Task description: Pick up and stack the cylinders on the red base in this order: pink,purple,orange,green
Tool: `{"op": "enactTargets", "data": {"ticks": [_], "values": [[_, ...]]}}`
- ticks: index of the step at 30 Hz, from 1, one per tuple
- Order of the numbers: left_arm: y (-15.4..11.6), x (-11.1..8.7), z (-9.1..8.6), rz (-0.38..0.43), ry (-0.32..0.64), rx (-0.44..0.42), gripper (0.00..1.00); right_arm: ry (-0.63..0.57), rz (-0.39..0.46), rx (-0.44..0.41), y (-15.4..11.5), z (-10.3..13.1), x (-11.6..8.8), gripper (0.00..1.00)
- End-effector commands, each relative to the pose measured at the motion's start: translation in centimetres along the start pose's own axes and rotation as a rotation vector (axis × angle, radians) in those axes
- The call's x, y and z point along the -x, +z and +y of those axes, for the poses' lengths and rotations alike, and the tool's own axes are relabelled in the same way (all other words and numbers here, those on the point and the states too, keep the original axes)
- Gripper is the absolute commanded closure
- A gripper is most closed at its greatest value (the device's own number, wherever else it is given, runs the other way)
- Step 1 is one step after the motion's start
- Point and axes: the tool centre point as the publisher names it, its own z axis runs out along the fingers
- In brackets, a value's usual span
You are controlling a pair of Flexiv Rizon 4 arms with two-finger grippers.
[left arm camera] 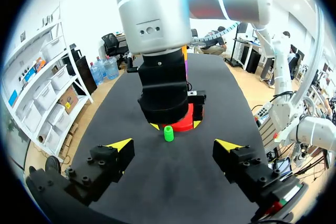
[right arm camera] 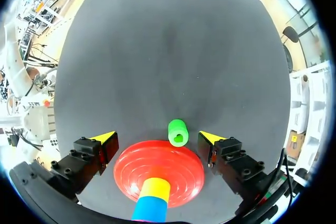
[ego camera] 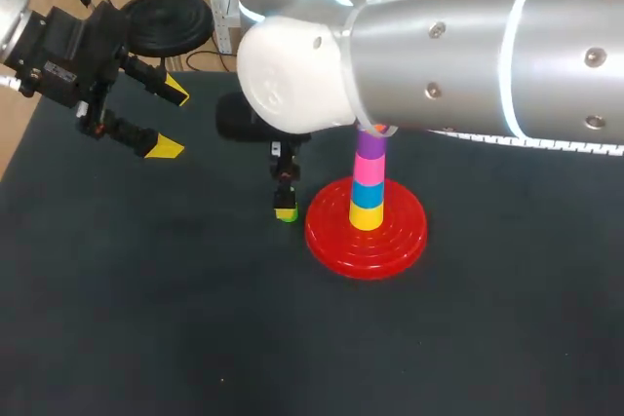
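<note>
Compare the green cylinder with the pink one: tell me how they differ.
The green cylinder stands alone on the table beside the red base; the pink cylinder sits in the stack on that base. Nothing rests on the green cylinder; the pink cylinder carries the purple cylinder and rests on a blue one. Both are short, brightly coloured cylinders.

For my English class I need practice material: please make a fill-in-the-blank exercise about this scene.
1. The small green plastic cylinder lies on the black table beside the ____ round plastic base.
2. The lowest cylinder stacked on that base is ____.
3. The left tool and the right tool both have their fingers ____.
Missing words: red; yellow; open.
</note>
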Motion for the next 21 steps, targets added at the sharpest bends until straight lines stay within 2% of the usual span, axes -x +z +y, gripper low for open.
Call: {"op": "enactTargets", "data": {"ticks": [1, 21], "values": [[0.0, 0.0, -0.1, 0.000, 0.000, 0.003, 0.00, 0.003, 0.011, -0.022, 0.5, 0.1, 0.1, 0.00], [0.0, 0.0, -0.1, 0.000, 0.000, 0.003, 0.00, 0.018, 0.015, -0.036, 2.0, -0.1, 0.0, 0.00]]}}
